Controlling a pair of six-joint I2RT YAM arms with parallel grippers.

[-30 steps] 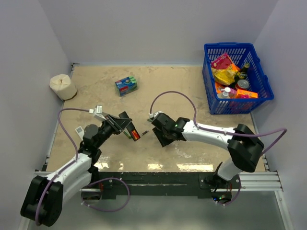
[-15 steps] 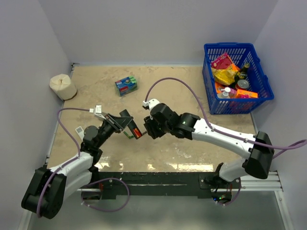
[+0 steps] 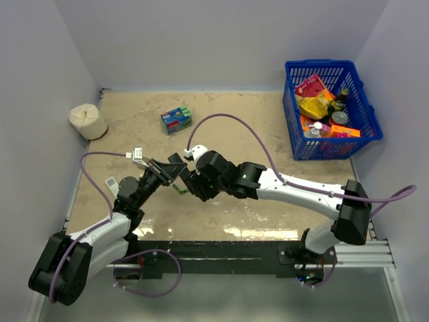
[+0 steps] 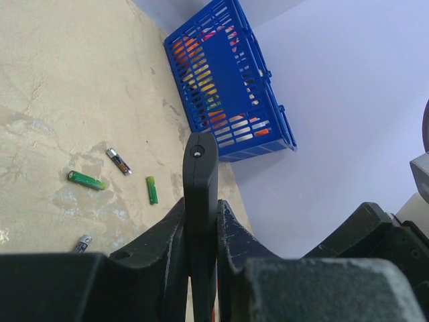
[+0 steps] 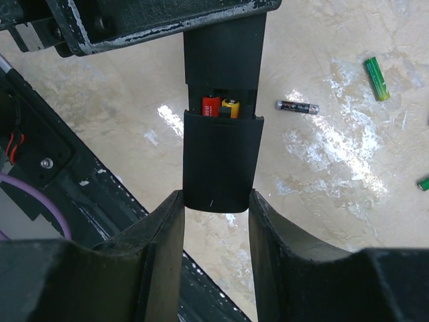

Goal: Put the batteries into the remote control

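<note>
My left gripper [image 3: 173, 174] is shut on the black remote control [image 4: 200, 168] and holds it edge-up above the table. In the right wrist view the remote [image 5: 224, 54] has its battery bay open, with a red and a yellow battery end [image 5: 220, 106] showing inside. My right gripper [image 5: 216, 199] is shut on the black back cover [image 5: 221, 157], which lies against the remote just below the bay. In the top view the right gripper [image 3: 192, 182] meets the left one. Loose batteries lie on the table: green ones [image 4: 86, 180] [image 4: 151, 190] and a black one [image 5: 297, 106].
A blue basket [image 3: 320, 65] full of packets stands at the back right, also in the left wrist view [image 4: 221, 87]. A blue-green packet [image 3: 176, 120] lies at the back centre. A paper roll [image 3: 88, 121] stands at the back left.
My right arm has swung left across the table and brought the back cover up against the remote in my left gripper. The left arm has barely moved.
</note>
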